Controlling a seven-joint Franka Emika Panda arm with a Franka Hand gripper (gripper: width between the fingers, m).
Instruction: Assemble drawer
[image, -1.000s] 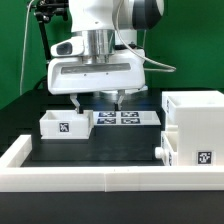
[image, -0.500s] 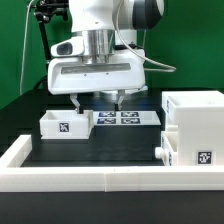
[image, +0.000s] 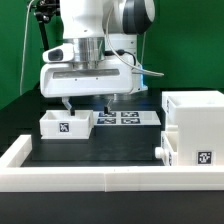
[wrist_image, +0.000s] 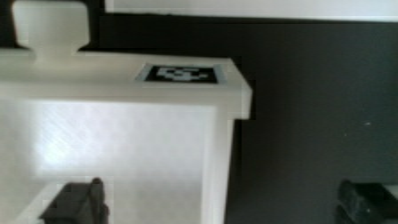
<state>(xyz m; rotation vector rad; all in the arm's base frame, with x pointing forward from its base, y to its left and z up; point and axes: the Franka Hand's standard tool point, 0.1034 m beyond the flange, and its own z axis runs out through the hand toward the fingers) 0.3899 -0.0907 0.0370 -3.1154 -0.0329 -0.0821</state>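
A small white tray with a marker tag stands on the black table at the exterior view's left. My gripper is open and empty, just above the tray's far right part. In the wrist view the gripper is spread wide, one fingertip over the tray and the other over the black table. The tray's knob and tag show there. The tall hollow box stands at the exterior view's right, with a second knobbed tray set in its lower left side.
The marker board lies behind the gripper, between tray and box. A low white wall edges the table at the front and at the exterior view's left. A green backdrop stands behind.
The arm has moved toward the exterior view's left, bringing the open gripper a little further over the small tray. The parts have not moved.
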